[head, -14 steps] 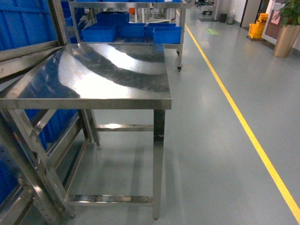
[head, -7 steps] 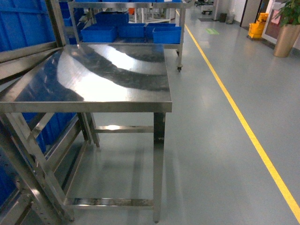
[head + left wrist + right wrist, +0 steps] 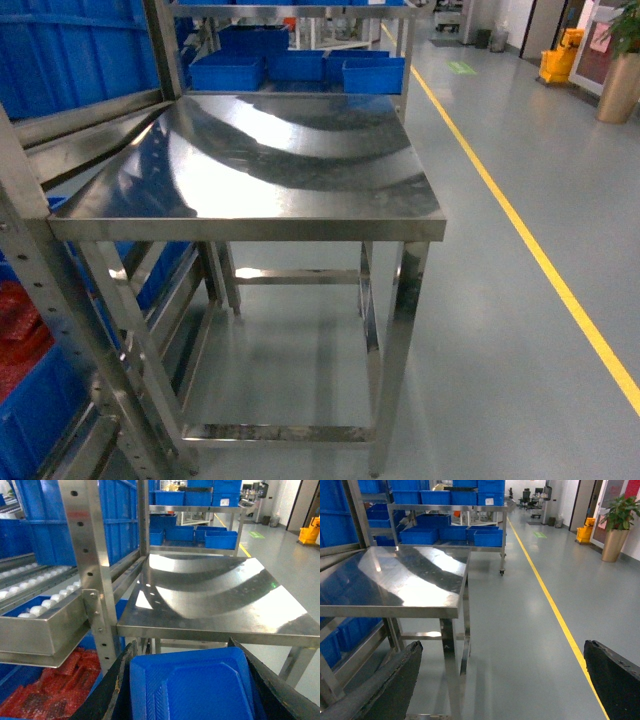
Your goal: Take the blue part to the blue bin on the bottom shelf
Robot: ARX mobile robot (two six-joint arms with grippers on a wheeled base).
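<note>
The blue part (image 3: 195, 690), a flat moulded tray-like piece, fills the bottom of the left wrist view. My left gripper (image 3: 182, 647) is shut on it, one black finger on each side. It hangs in front of the steel rack, to the right of a roller-track tier (image 3: 40, 630) that may be the bottom shelf. Below that tier a blue bin (image 3: 40, 410) holds red parts (image 3: 55, 680). My right gripper (image 3: 502, 645) stands open over bare floor with nothing between its fingers. Neither gripper shows in the head view.
A small steel table (image 3: 260, 160) stands straight ahead, its near edge close to the held part. A perforated rack upright (image 3: 92, 575) rises at the left. Further back is a cart of blue bins (image 3: 300, 68). A yellow floor line (image 3: 530, 240) runs along the right.
The head view has swung left: the table now sits further right in the frame, and the rack upright, the blue bin and the red parts have come into view at lower left.
</note>
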